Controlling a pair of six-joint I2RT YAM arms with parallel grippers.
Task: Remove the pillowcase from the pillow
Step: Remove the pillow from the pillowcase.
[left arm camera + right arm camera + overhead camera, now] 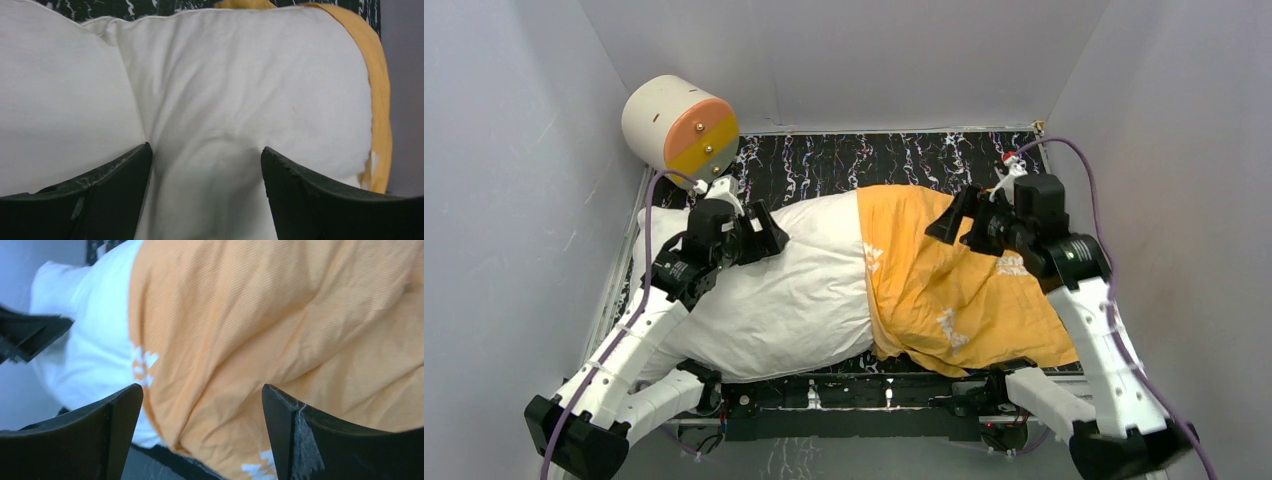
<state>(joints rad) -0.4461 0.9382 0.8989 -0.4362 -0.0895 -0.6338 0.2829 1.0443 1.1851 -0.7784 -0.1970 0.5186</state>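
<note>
The white pillow lies across the table, its left part bare. The orange-yellow pillowcase with white lettering covers its right part. My left gripper is open, its fingers hovering over the bare pillow, with nothing between them. The pillowcase edge shows at the right of that view. My right gripper is open and hovers over the pillowcase near its open edge, holding nothing. The bare pillow shows at left there.
A cream cylinder with an orange-yellow end sits at the back left corner. The black patterned table mat shows behind the pillow. Grey walls close in the left, back and right sides.
</note>
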